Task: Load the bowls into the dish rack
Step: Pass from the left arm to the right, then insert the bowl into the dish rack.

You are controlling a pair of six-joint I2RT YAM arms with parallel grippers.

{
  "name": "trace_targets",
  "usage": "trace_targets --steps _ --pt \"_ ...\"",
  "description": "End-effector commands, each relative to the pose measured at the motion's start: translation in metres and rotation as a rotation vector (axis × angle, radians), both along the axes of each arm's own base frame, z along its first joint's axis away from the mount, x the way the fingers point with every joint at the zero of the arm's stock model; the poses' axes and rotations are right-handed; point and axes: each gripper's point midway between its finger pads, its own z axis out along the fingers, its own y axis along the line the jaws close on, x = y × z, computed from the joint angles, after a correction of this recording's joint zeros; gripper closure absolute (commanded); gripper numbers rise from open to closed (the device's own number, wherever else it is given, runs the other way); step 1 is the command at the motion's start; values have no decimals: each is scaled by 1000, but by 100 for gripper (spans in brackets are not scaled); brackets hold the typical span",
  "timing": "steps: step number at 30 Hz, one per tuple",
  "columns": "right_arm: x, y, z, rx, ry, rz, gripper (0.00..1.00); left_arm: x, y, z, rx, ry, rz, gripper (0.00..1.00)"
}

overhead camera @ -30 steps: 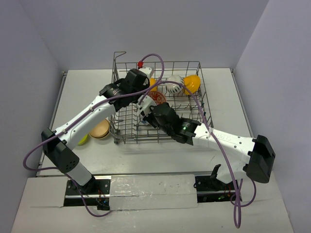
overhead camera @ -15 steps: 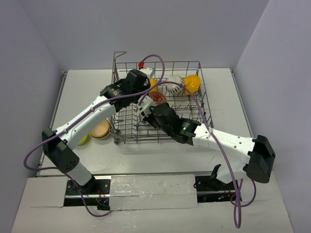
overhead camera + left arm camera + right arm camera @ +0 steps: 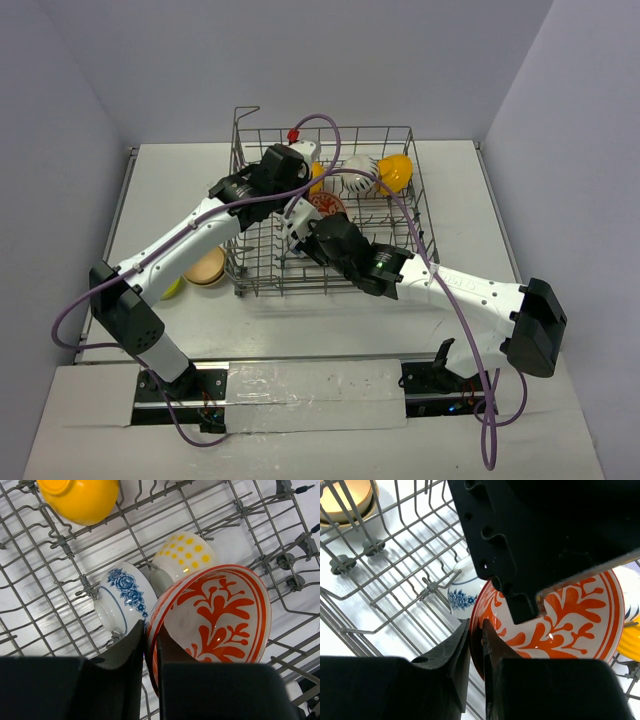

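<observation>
Nearest, just outside the near-left corner of the dish rack (image 3: 300, 290), the tan bowl (image 3: 205, 267) and the lime green bowl (image 3: 172, 288) sit on the surface (image 3: 470, 200) — two not yet loaded.

Inside the rack, toward its middle, the right gripper (image 3: 476, 630) has its fingers on either side of the lower rim of the red-and-white bowl (image 3: 570, 625), pinched onto it. That is the change: over the last second the right gripper's jaws have narrowed onto the rim. The left gripper (image 3: 150, 630) stays clamped on another part of the same rim and has hardly shifted. So both grippers now hold one bowl, which stands tilted on edge above the rack floor. Whether it already rests between tines I cannot tell.

Just beside it, the blue-patterned bowl (image 3: 122, 597) lies on its side among the tines, and a white bowl dotted with yellow (image 3: 182, 555) lies close behind both.

Farther back, near the far wall, the white striped bowl (image 3: 355, 178) and an orange-yellow bowl (image 3: 397, 170) are already racked.

My reading is a handover or a two-handed seating. With the right grip made, the left could let go and turn to the two bowls outside — the risk is the tilted bowl knocking the blue one as it settles.
</observation>
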Motion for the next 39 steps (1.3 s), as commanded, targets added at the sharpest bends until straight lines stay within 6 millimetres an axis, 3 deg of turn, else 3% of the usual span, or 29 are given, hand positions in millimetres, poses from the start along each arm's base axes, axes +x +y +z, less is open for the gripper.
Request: trace_targets --steps 1,7,15,29,39 --pt "20 -10 21 80 -66 -112 100 -26 -36 19 -172 63 -106 84" --pt "20 -7 20 81 -64 -106 100 -29 -43 19 -198 81 -134 73" --pt "20 -9 20 79 -71 -107 100 -33 -51 19 -232 97 -161 66" --pt "16 -6 30 119 -65 -86 100 -14 -56 16 -257 91 -65 49" --pt "10 -10 29 125 -60 -74 100 -20 -87 23 -337 141 -110 44"
